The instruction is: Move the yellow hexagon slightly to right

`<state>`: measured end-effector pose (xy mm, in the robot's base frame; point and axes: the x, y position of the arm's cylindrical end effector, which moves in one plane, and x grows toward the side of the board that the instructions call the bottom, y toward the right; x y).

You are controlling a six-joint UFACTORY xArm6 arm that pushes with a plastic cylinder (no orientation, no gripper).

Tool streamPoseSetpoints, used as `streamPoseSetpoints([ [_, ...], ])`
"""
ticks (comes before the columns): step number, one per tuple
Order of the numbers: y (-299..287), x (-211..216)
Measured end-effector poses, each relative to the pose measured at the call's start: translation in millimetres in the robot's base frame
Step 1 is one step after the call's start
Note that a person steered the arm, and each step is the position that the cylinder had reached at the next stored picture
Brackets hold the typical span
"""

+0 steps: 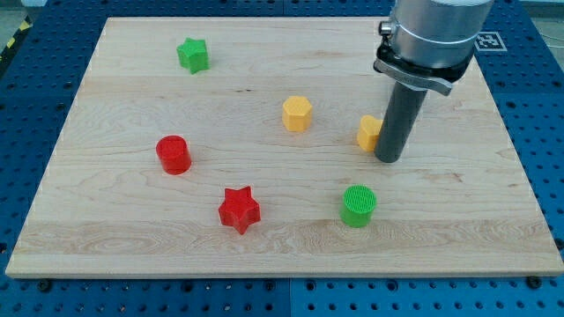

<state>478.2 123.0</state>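
The yellow hexagon [297, 114] stands near the middle of the wooden board [115, 246]. My tip [389, 159] rests on the board well to the right of the hexagon. It stands right against a second yellow block [368, 132], whose right side the rod hides, so its shape cannot be made out.
A green star [192, 55] lies at the top left. A red cylinder [174, 154] stands at the left. A red star [239, 210] lies at the bottom middle. A green cylinder [358, 205] stands below my tip. The arm's grey body [432, 35] hangs over the top right.
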Motion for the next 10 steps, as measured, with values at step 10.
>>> streamPoseSetpoints([
  [10, -145.0, -60.4],
])
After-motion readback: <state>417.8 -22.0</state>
